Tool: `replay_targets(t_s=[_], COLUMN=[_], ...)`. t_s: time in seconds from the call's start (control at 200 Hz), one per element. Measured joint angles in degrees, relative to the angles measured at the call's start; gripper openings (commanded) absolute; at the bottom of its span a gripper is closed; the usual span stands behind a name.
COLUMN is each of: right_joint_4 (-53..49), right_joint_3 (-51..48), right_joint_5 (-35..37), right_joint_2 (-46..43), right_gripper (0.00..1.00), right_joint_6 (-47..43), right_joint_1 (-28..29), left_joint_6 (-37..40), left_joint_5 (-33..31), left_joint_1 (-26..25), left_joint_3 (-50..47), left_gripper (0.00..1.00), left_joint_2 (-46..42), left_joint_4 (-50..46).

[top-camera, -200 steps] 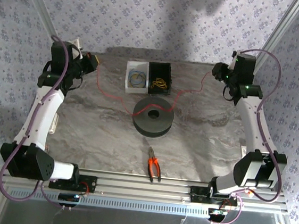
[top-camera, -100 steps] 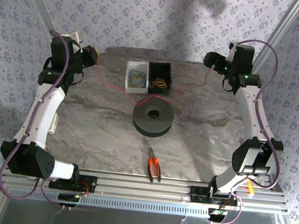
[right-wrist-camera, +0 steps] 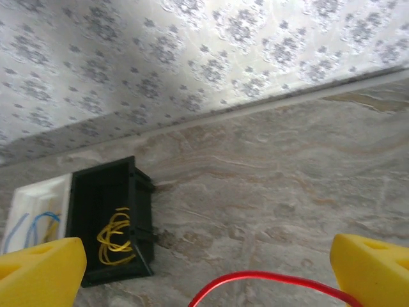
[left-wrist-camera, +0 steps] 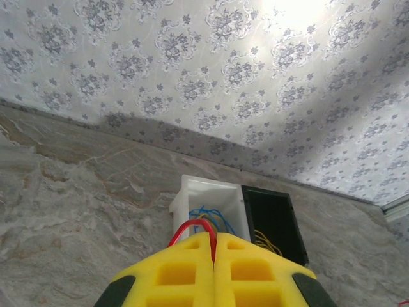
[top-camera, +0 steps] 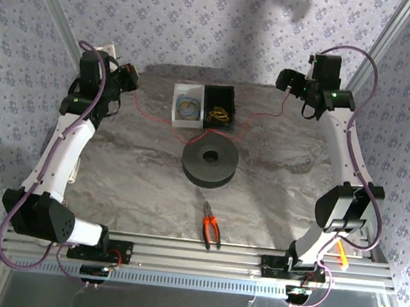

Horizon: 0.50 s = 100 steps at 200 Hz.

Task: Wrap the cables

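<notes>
Cables (right-wrist-camera: 255, 274): red end hidden inside clamped left claw (left-wrist-camera: 213, 240).

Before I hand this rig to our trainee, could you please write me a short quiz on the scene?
1. True or false: the left claw is shut on the red cable.
2. What lies nearest the arms' bases? A scissors, B pliers, C a hammer.
3. Fill in: the right claw is ___, with the red cable passing between its fingers, ungripped.

Key: 1 true; 2 B; 3 open.
</notes>
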Motion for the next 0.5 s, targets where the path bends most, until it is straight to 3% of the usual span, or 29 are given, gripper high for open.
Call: replay_targets(t_s=[0.18, 0.32, 0.42, 0.5], right_joint_4=[-9.64, -15.63, -19.43, -20.09], right_joint_3=[3.43, 3.78, 5.57, 5.90], right_joint_5=[5.25, 5.49, 3.56, -2.91], right_joint_2=[2.32, 2.36, 3.26, 3.91], right_gripper=[1.00, 1.00, 1.00, 1.00], right_joint_6=[0.00, -0.48, -1.88, -2.78], right_joint_1=[-0.17, -1.03, -2.12, -3.82], left_joint_6=[2.03, 2.71, 3.41, 3.93], left_joint_5=[-2.27, -3.30, -4.57, -5.84], left_joint_1=[-0.52, -0.50, -0.50, -0.50], left_joint_3=[1.16, 1.42, 1.40, 1.38], left_gripper=[0.00, 0.00, 0.00, 0.00], left_joint_2=[1.57, 2.60, 2.58, 2.58], left_joint_4=[0.11, 1.09, 2.14, 2.69])
